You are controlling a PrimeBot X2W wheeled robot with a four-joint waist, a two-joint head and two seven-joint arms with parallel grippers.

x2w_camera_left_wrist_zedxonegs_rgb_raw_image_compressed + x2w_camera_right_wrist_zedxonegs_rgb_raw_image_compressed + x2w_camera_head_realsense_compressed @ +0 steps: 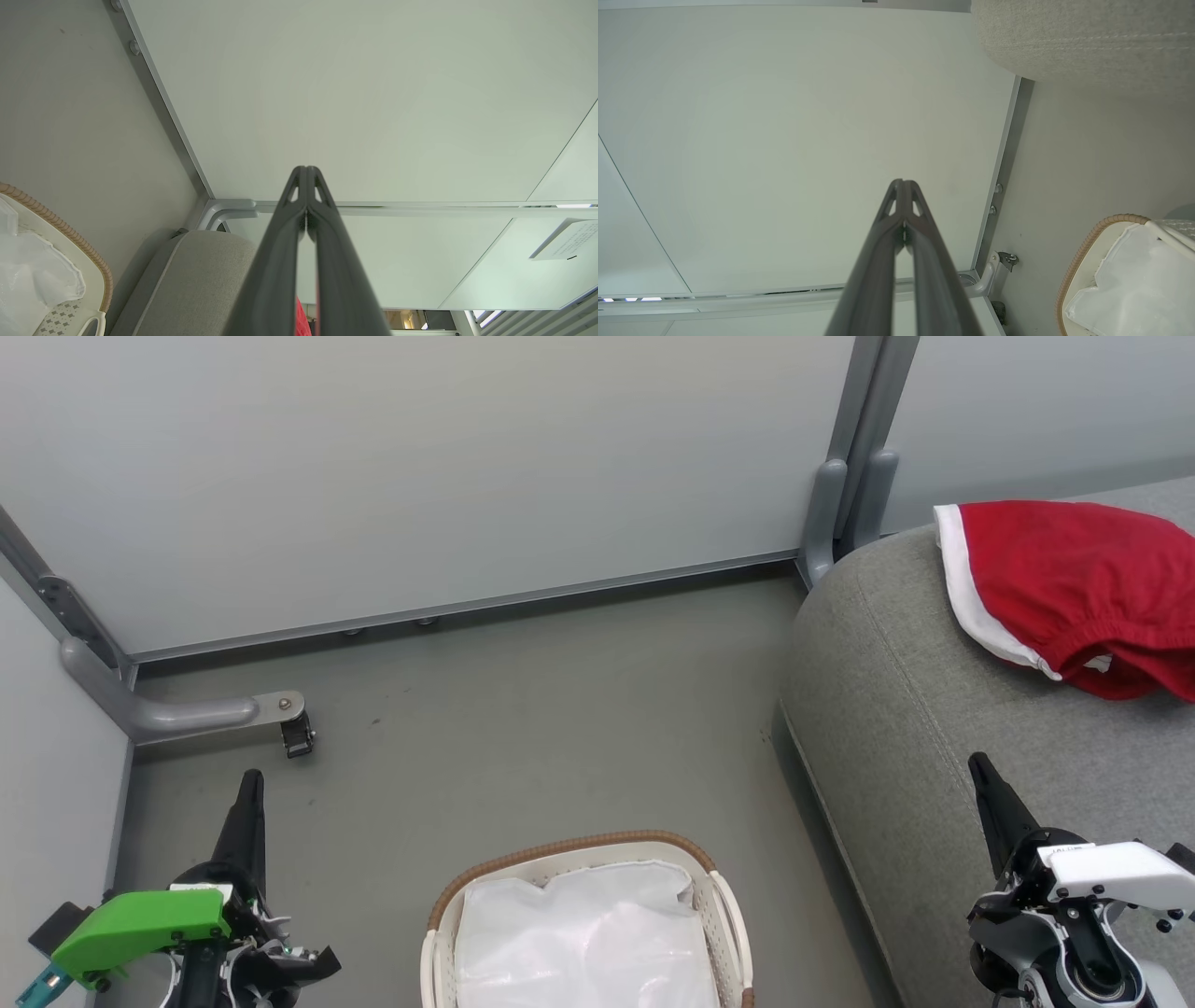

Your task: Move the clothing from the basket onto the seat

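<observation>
One red garment [1074,583] lies by the far corner of the seat [896,728], the basket [579,846] holds a white liner [588,933], and left gripper [250,782] and right gripper [980,770] sit pinched together, empty: job seemingly done.

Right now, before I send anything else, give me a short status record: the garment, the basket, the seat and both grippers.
clothing: red garment with white trim, lying crumpled on the seat
seat: grey sofa cushion, on the robot's right
basket: laundry basket on the floor between the arms
basket contents: white liner sheet; no red fabric in the part visible
left gripper: shut, empty, over the floor
right gripper: shut, empty, over the cushion, apart from the garment
task: looks done
</observation>
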